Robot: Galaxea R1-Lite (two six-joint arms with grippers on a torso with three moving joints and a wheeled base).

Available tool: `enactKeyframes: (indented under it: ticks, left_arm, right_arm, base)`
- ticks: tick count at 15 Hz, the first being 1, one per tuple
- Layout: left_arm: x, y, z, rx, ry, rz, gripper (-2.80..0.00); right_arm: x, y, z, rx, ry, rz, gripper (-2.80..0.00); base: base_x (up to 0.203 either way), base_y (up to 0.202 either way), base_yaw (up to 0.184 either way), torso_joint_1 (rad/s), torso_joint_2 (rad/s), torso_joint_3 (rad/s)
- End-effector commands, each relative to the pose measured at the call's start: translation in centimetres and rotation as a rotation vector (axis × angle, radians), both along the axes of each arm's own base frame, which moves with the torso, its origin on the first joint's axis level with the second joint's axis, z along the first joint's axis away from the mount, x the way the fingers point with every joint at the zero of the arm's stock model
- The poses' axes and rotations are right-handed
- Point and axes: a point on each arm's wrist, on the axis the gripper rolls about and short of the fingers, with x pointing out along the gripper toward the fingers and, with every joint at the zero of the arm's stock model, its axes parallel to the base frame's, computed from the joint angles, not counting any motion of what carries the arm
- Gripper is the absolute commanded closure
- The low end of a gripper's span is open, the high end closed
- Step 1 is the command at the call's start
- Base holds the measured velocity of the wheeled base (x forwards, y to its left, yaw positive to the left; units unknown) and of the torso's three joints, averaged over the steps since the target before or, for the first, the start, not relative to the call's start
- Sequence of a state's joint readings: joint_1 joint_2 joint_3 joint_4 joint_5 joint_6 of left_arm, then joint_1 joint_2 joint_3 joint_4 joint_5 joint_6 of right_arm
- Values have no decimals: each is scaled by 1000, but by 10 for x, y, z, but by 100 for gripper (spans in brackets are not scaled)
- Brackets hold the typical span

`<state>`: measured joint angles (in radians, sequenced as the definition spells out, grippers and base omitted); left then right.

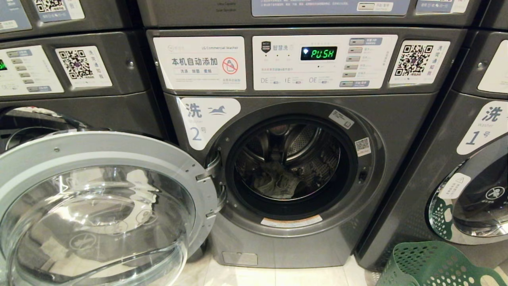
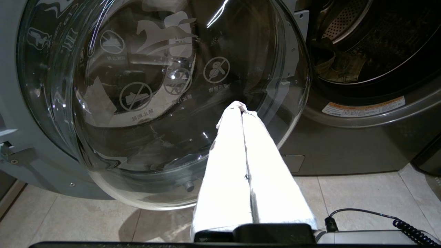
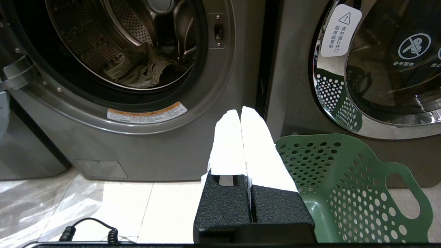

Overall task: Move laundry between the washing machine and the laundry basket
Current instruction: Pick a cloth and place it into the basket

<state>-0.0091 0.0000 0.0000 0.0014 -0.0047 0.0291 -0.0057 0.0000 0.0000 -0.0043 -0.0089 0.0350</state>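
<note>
- Both grippers, left point(image 2: 242, 107) and right point(image 3: 240, 111), jaws pressed together, empty.
- Laundry point(image 1: 278, 180) deep in washing machine point(image 1: 301, 167); risk: snagging door point(image 1: 99, 206), missing basket point(image 3: 344, 179).

White-wrapped end effector point(image 3: 241, 113) fingers on black foam bases.

Left pincer point(image 2: 241, 107) fingers pressed together, empty, right pincer point(image 3: 240, 112) likewise closed, empty, held low
</note>
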Motion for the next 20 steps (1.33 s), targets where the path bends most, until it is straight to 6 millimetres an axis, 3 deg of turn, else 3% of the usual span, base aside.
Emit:
enactKeyframes:
  ticks: [1, 13, 20]
  left_arm:
    - [0, 0, 0, 0, 2, 0, 0]
    - [0, 0, 0, 3, 2, -2, 0]
    - [0, 0, 0, 2, 2, -2, 0]
  right_arm:
    - [0, 0, 0, 0, 1, 2, 0]
    - [0, 0, 0, 0, 1, -1, 0]
    - [0, 0, 0, 0, 1, 1, 0]
  base:
    - [0, 0, 0, 0, 0, 0]
    - [0, 0, 0, 0, 0, 0]
    - [0, 0, 0, 3, 2, -151]
